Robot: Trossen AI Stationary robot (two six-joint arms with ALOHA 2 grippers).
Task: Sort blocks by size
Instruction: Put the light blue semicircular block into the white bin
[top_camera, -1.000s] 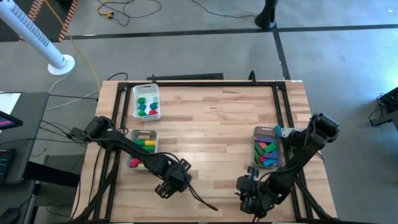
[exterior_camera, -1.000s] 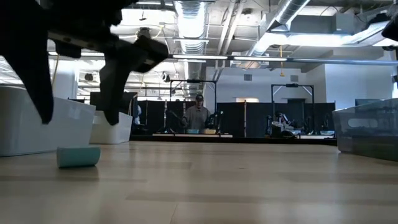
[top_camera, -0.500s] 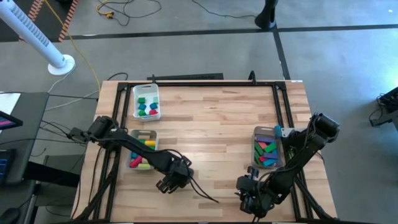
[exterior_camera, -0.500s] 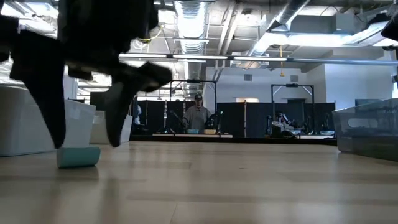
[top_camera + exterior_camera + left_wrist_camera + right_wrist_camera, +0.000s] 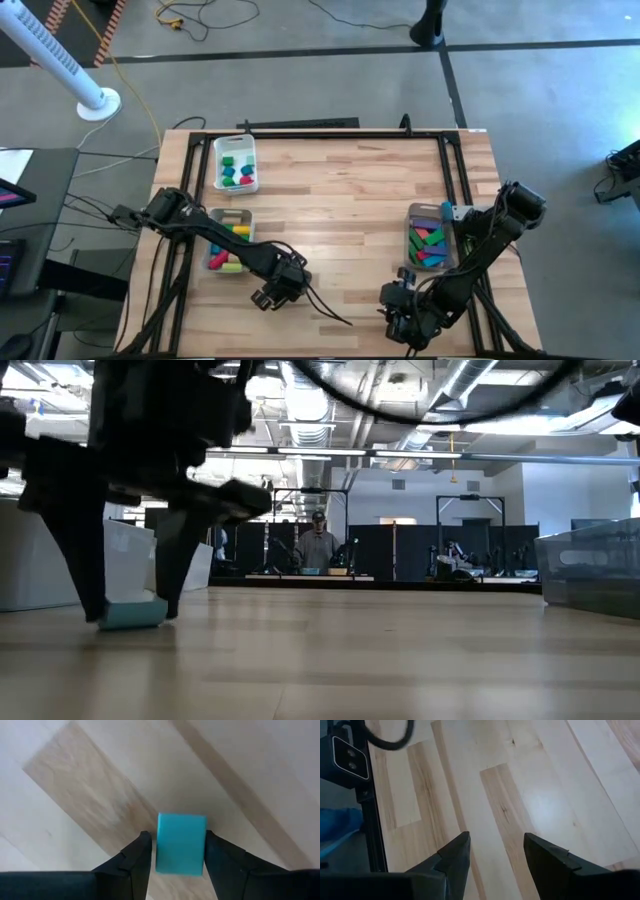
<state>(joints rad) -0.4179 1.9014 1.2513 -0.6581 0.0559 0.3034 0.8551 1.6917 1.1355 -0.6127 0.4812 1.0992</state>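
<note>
Wooden surface (image 5: 340, 200) carries a teal block (image 5: 180, 843); left gripper (image 5: 176, 851) jaws flank it, touching; right gripper (image 5: 494, 851) jaws open, near edge

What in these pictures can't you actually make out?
- Teal block: in the high view the left gripper covers it completely.
- Whether the left gripper's fingers touch the block yet: the wrist view leaves it unclear.
- Blocks in the right bin: too small in the high view for exact sizes.
- Person in the low view: too distant for detail.

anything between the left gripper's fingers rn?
Yes: the teal block sits on the table between the left gripper fingers, shown in the left wrist view; the low view agrees.
</note>
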